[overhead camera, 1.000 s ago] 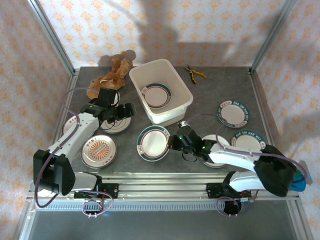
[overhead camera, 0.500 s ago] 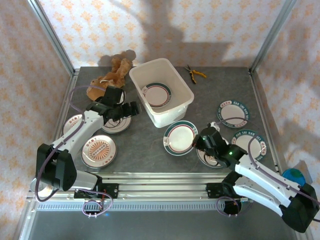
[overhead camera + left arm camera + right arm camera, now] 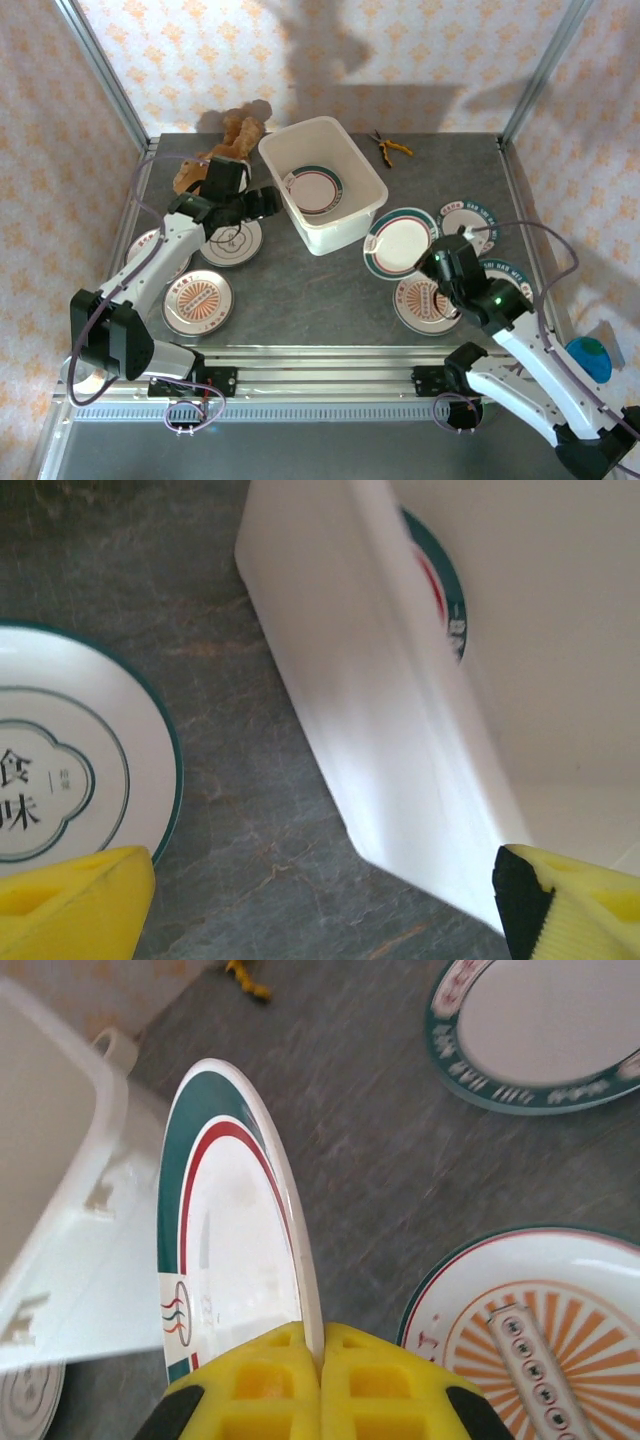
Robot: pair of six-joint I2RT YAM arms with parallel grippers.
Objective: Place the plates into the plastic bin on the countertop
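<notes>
Green-rimmed plate [image 3: 400,243] [image 3: 230,1250] held just right of the plastic bin [image 3: 345,225]
Right end effector [image 3: 435,262] [image 3: 320,1345] clamps its near rim, tilted above the table [image 3: 300,290]; stiff, glossy, probably slippery and breakable, white with green and red rings. Left end effector [image 3: 262,203] [image 3: 320,900] gapes empty beside the bin's left wall.

Counts: eight plates [image 3: 198,300] discernible; one plastic bin [image 3: 335,228]; one plush bear [image 3: 243,132]; one pair of pliers [image 3: 390,147]; one table [image 3: 300,290]; two claws of mine, namely left claw [image 3: 258,203] and right claw [image 3: 320,1345].
</notes>
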